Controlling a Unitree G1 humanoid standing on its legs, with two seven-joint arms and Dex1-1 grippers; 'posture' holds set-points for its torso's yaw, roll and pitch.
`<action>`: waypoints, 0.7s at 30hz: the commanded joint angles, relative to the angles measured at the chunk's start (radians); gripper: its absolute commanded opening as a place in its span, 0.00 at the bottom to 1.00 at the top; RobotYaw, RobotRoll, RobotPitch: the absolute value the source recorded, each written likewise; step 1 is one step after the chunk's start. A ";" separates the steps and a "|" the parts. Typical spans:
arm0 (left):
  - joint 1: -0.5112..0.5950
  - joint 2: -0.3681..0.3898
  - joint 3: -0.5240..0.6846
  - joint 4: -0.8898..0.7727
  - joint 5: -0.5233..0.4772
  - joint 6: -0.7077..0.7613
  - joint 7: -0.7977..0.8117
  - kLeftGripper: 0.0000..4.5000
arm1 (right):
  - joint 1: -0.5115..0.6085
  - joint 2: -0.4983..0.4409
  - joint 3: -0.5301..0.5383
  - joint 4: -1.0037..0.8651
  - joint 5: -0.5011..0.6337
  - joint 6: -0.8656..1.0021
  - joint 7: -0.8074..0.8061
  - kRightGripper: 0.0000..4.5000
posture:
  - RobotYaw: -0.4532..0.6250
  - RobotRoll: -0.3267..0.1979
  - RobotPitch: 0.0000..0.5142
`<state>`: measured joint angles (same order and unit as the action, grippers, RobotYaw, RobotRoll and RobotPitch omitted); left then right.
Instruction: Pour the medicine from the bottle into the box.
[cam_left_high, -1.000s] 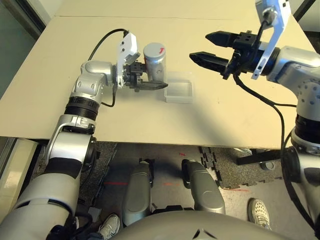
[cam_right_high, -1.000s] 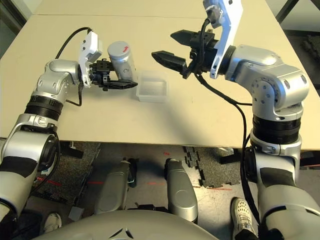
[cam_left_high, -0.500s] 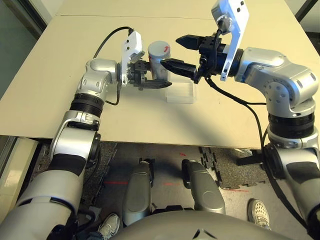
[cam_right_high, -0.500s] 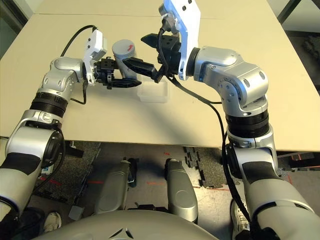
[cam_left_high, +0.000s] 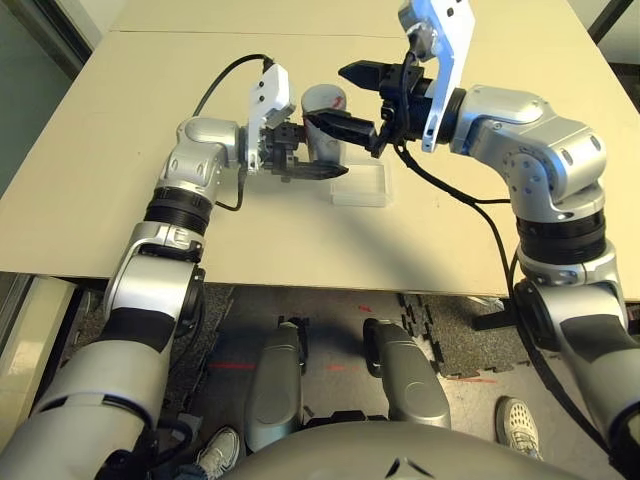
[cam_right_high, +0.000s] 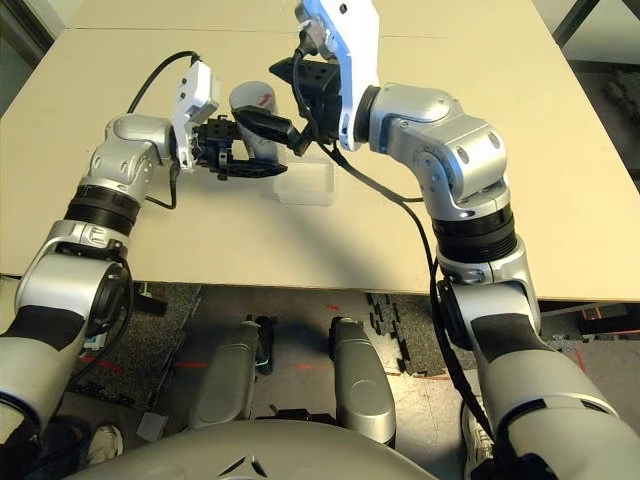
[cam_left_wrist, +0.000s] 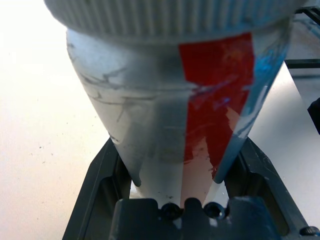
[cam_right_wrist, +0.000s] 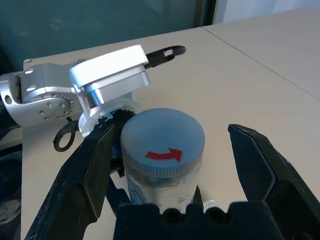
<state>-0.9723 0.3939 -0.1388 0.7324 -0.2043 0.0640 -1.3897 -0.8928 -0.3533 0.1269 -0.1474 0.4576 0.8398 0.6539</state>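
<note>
The bottle (cam_left_high: 322, 138), silver-grey and white with a red label strip, is held upright just above the table just left of the box (cam_left_high: 361, 186). My left gripper (cam_left_high: 312, 164) is shut on its lower body; the left wrist view shows the bottle (cam_left_wrist: 170, 100) clamped between both fingers (cam_left_wrist: 95, 192). The round grey cap (cam_right_wrist: 163, 141) with a red arrow is on the bottle. My right gripper (cam_right_wrist: 171, 131) is open, coming in from the right at cap height, one finger (cam_right_wrist: 82, 175) on each side of the cap and apart from it. The medicine is hidden.
The clear shallow box (cam_right_high: 306, 184) sits empty beside the bottle, under my right gripper's cable. The beige table (cam_left_high: 120, 190) stretches wide to the left, right and far side. The white camera mount (cam_right_wrist: 107, 75) of the left wrist rises just left of the bottle.
My right arm has swung left from over the table's right side to the bottle, its open fingers now flanking the cap. The left gripper has kept its hold, the bottle barely shifting.
</note>
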 joint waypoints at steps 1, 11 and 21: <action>0.009 -0.007 -0.013 -0.022 0.011 0.008 -0.014 0.60 | -0.001 -0.006 0.004 0.006 -0.008 -0.012 0.012 1.00 | 0.37 0.62 0.33; 0.025 0.000 -0.013 -0.039 0.011 0.018 -0.017 0.60 | 0.013 -0.043 -0.044 0.000 -0.007 -0.011 0.008 1.00 | 0.37 0.62 0.32; 0.033 0.015 -0.005 -0.029 0.013 0.014 -0.008 0.60 | 0.098 -0.165 -0.167 -0.064 0.045 0.039 -0.009 1.00 | 0.36 0.62 0.31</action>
<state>-0.9531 0.4075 -0.1383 0.7156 -0.2035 0.0823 -1.3868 -0.8106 -0.5018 0.0070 -0.1939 0.4934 0.8596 0.6557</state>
